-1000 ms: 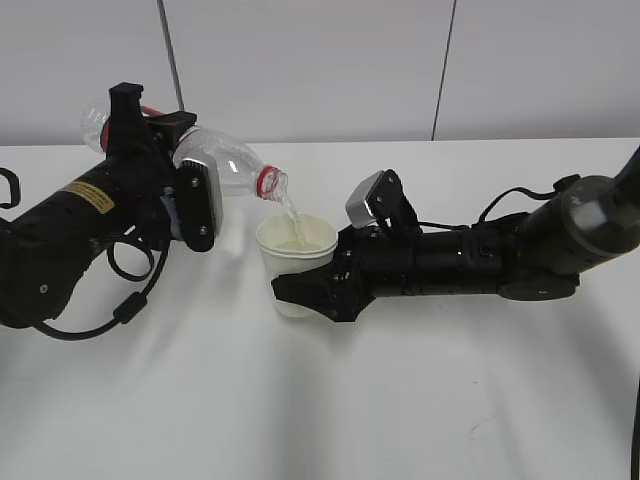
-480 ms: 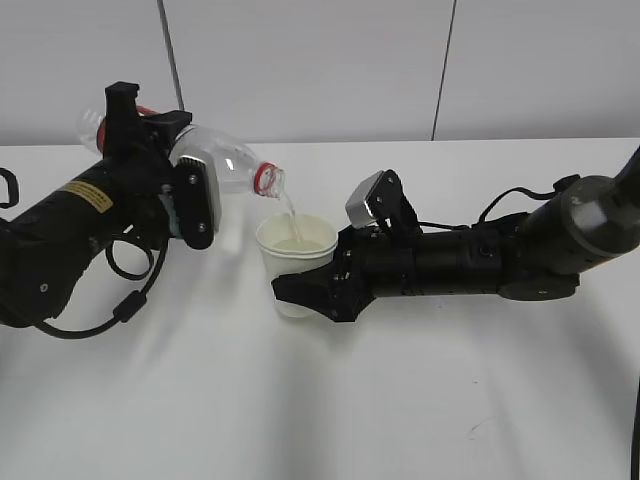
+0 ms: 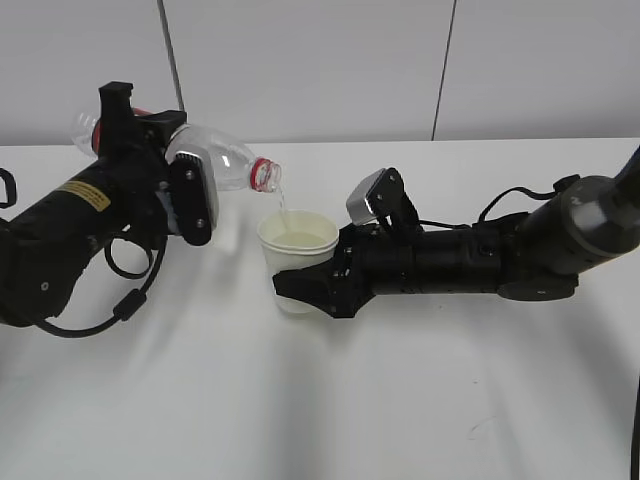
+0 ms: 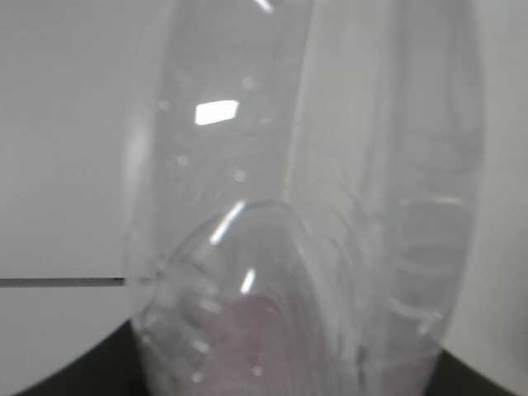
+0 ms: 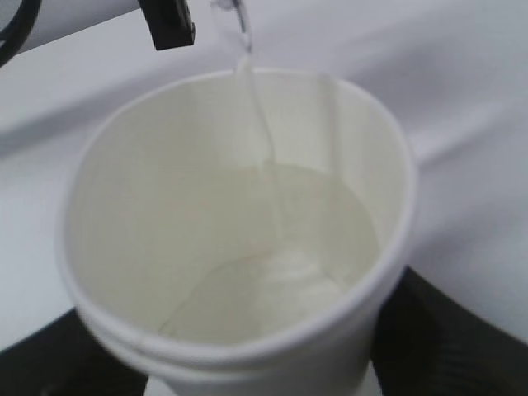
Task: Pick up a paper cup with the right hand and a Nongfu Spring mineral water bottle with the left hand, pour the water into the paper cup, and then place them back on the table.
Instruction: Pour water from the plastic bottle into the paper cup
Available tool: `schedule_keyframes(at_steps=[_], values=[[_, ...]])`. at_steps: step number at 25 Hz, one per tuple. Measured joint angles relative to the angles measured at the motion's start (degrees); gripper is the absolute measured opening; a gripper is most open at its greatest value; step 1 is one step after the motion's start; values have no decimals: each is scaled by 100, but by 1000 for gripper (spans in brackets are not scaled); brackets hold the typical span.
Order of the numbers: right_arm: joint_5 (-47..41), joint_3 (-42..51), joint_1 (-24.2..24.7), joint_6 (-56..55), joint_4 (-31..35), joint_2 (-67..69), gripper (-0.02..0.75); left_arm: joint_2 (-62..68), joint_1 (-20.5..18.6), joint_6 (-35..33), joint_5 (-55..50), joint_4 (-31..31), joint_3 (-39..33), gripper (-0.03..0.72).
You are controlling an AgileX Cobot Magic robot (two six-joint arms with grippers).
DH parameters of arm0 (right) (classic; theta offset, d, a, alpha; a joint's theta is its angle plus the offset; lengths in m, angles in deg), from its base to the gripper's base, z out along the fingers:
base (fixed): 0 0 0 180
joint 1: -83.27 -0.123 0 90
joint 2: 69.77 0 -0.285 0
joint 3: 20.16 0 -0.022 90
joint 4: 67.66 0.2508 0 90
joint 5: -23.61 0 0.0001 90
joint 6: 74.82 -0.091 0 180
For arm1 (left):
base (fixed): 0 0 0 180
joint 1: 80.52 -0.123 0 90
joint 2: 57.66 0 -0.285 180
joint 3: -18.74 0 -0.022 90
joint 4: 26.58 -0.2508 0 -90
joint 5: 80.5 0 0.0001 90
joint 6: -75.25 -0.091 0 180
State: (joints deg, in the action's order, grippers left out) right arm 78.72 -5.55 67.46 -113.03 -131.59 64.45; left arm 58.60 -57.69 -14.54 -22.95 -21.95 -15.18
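i see the left hand [image 3: 190, 200] clamping the bottle [image 3: 225, 165], the right hand [image 3: 305, 290] holding the paper cup [image 3: 296, 250] — thin stream [image 5: 260, 140], drift risks spilling over the rim.

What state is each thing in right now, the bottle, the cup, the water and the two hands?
Nongfu Spring mineral water bottle: uncapped, tipped mouth-down toward the cup, held off the table.
Paper cup: upright, partly filled.
Water: thin stream falling from the bottle's mouth into the cup.
Left hand: shut on the bottle.
Right hand: shut around the cup.
Table: white; whether the cup's base touches it is unclear.
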Motion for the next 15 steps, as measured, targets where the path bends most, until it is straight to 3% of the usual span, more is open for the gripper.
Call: schedule_keyframes(at_steps=[9, 15], values=[[-2, 0, 0, 191, 148, 8, 531, 0, 0, 563, 0, 79, 0, 347], [-12, 0, 0, 380, 340, 8, 531, 0, 0, 1346, -5, 100, 0, 347]])
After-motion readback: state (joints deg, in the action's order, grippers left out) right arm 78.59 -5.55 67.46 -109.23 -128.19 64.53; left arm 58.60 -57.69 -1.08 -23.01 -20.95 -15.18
